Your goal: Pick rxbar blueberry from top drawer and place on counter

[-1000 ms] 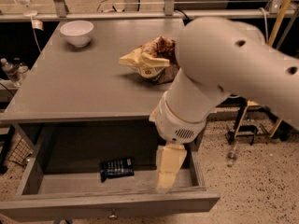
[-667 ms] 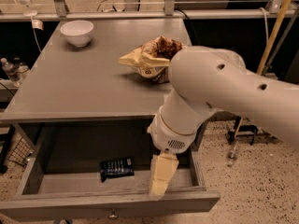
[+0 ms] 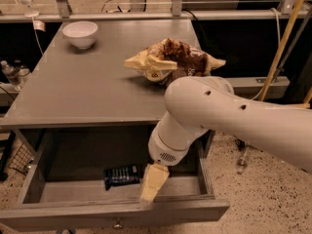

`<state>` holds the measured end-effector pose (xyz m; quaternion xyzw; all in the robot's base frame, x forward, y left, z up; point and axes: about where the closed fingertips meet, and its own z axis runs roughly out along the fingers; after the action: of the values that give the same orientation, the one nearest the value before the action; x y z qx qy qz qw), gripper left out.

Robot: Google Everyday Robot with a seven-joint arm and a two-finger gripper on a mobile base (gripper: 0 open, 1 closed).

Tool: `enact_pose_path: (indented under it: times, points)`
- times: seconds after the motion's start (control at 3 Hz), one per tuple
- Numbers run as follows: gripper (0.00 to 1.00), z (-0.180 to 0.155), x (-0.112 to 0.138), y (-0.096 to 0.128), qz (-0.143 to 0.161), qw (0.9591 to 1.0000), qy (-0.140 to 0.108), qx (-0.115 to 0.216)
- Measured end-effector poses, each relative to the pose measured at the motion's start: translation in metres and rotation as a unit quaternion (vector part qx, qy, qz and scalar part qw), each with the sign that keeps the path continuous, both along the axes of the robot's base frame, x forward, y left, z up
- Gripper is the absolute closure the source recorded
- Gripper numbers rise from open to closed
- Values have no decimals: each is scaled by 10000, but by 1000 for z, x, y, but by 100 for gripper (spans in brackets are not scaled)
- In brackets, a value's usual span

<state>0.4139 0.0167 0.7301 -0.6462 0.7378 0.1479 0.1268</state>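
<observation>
The rxbar blueberry (image 3: 122, 176), a small dark flat bar, lies on the floor of the open top drawer (image 3: 122, 212), near its middle. My gripper (image 3: 152, 183) hangs from the white arm inside the drawer, just right of the bar and close to the drawer's front panel. Only one cream-coloured finger (image 3: 154, 180) shows, pointing down. The grey counter (image 3: 92, 89) spreads above the drawer.
A yellow-and-brown chip bag (image 3: 171, 60) lies on the counter's right part. A white bowl (image 3: 80, 34) stands at the back left. A small knob (image 3: 117, 224) sits on the drawer front. The white arm (image 3: 234, 121) covers the drawer's right side.
The arm has swung left and lower into the drawer, bringing the gripper closer to the bar. The bar has not moved.
</observation>
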Motion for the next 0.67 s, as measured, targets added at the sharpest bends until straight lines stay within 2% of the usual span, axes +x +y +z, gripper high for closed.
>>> enact_pose_path:
  times: [0.33, 0.67]
  points:
    - [0, -15, 11, 13, -315, 9994, -27, 149]
    - [0, -25, 21, 25, -493, 9982, -63, 344]
